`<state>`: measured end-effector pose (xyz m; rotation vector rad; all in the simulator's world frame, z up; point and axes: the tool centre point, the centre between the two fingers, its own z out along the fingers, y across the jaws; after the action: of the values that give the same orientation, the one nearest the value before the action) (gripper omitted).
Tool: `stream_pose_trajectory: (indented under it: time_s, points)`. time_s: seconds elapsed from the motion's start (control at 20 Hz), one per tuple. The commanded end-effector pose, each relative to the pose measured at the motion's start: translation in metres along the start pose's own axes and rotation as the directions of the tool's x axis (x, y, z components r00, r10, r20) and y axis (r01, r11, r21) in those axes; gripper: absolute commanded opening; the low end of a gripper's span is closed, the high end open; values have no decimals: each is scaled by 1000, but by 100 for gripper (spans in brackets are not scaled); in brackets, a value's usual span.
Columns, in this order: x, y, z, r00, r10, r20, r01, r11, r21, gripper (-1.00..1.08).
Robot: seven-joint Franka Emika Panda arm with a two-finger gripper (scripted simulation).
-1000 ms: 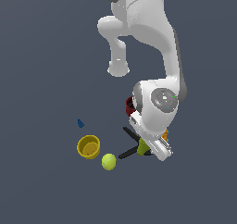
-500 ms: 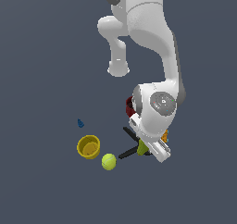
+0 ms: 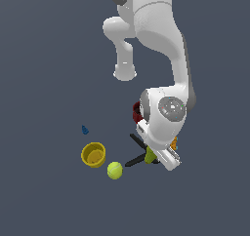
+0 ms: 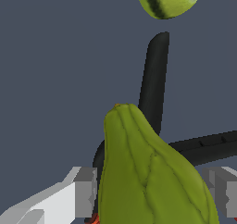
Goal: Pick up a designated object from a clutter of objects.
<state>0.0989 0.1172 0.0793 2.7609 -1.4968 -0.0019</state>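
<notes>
Pear (image 4: 148, 172): between parted gripper (image 4: 152, 195) fingers, contact unclear, atop black clamp (image 4: 155, 84). Yellow cup (image 3: 93, 154): empty, upright, at ball's (image 3: 114, 170) 10 o'clock. Dark red cup (image 3: 136, 112): contents hidden behind arm.

Exterior view high and well back, looking down on arm and whole clutter, wrist view very close over the pear (image 4: 148, 172), facing past it, both sharing pear (image 3: 150, 156), black clamp (image 4: 155, 79), ball (image 3: 114, 170).
</notes>
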Motion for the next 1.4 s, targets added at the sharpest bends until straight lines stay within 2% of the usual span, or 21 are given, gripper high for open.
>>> stream_pose_trajectory:
  time_s: [0.0,0.5,1.35]
  points:
    - [-1,-2,-5,1000,-1,0,1,1000,2,-100]
    - [-16,-16,-63,1000,0,-1,0,1000,1,-100]
    - [-57,-62,-231,1000,0,-1,0,1000,1,-100]
